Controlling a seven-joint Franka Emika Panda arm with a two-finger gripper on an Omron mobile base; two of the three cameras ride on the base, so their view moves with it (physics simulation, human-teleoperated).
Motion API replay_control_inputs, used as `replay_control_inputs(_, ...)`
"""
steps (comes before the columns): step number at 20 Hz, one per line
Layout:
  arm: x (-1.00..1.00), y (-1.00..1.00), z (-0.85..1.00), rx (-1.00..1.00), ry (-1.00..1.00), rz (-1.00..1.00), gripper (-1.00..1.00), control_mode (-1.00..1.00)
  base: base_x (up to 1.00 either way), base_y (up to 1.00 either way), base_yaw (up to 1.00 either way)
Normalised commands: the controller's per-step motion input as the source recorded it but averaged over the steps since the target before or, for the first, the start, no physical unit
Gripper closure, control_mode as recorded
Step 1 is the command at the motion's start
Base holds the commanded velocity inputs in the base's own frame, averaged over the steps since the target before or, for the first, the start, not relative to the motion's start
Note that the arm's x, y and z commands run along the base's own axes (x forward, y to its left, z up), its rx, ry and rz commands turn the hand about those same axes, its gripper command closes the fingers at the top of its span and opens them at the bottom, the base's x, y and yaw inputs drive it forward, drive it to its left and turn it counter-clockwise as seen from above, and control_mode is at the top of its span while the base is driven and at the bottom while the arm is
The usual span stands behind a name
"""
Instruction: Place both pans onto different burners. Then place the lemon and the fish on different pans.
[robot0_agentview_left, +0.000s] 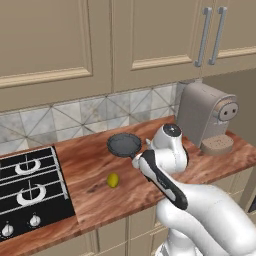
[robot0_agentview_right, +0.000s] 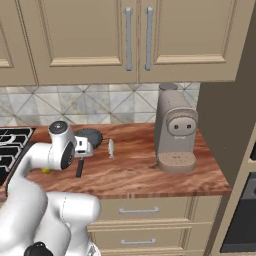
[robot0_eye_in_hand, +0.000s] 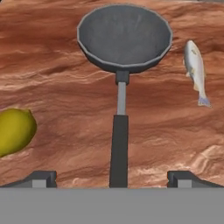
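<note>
One round pan (robot0_eye_in_hand: 124, 36) with a grey inside and a long thin black handle lies on the brown wood counter (robot0_eye_in_hand: 61, 65). One yellow-green lemon (robot0_eye_in_hand: 13, 131) sits to its left, one thin silver fish (robot0_eye_in_hand: 195, 70) to its right. The gripper (robot0_eye_in_hand: 111, 178) hangs wide open above the handle, holding nothing.

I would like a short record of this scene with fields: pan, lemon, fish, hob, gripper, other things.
pan: grey pan lies on the wooden counter, handle toward the hand camera
lemon: lemon on the counter, between pan and hob
fish: fish on the counter, beside the pan, apart from it
hob: hob with nothing on its visible burners
gripper: gripper open, its fingers on either side of the pan handle
other things: coffee machine
</note>
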Motion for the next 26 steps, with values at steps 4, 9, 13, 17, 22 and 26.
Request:
replay_control_inputs(4,0.18,0.03,-0.36,0.00,0.02,0.00,-1.00,-1.00,0.00,0.00,0.00)
replay_control_inputs(9,0.17,0.00,-0.40,0.00,0.03,0.00,-1.00,-1.00,0.00,0.00,0.00)
replay_control_inputs(13,0.10,0.00,-0.37,0.00,0.01,0.00,-1.00,-1.00,0.00,0.00,0.00)
replay_control_inputs(17,0.03,0.00,-0.35,0.00,0.00,0.00,-1.00,-1.00,0.00,0.00,0.00)
replay_control_inputs(22,0.03,0.00,-0.34,0.00,0.00,0.00,-1.00,-1.00,0.00,0.00,0.00)
replay_control_inputs(26,0.07,0.00,-0.30,0.00,0.00,0.00,-1.00,-1.00,0.00,0.00,0.00)
